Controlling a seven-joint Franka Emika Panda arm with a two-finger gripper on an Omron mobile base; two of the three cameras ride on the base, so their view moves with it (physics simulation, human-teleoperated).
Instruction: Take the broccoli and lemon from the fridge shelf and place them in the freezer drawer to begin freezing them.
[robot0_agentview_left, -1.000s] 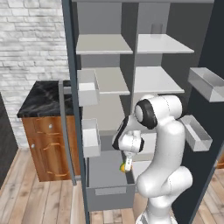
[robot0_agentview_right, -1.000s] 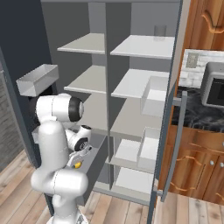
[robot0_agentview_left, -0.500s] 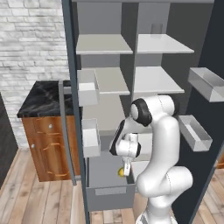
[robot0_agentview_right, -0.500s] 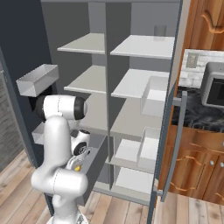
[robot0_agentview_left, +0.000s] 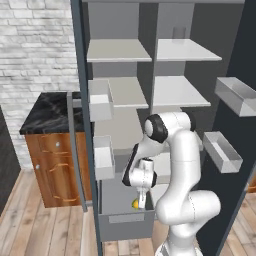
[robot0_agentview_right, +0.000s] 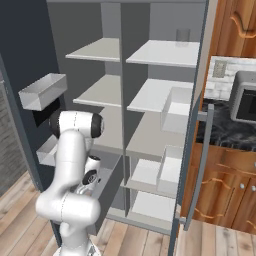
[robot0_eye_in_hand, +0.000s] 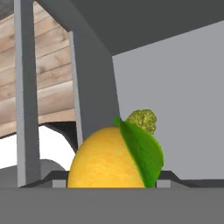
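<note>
Gripper (robot0_agentview_left: 142, 201) pointing down into the open freezer drawer (robot0_agentview_left: 127, 221), seen from the left base camera. The lemon (robot0_agentview_left: 135, 203) appears as a small yellow spot just beside the gripper's tip, inside the drawer. In the hand view, the lemon (robot0_eye_in_hand: 107, 162) sits directly ahead of the gripper, between its 2 finger tips, with a green leaf on its right side. The broccoli (robot0_eye_in_hand: 143, 120) shows as a small lumpy green piece just behind the lemon, farther from the gripper, against the drawer's grey wall. The gripper's jaws are set partly apart; whether they grasp the lemon or have released it cannot be told.
</note>
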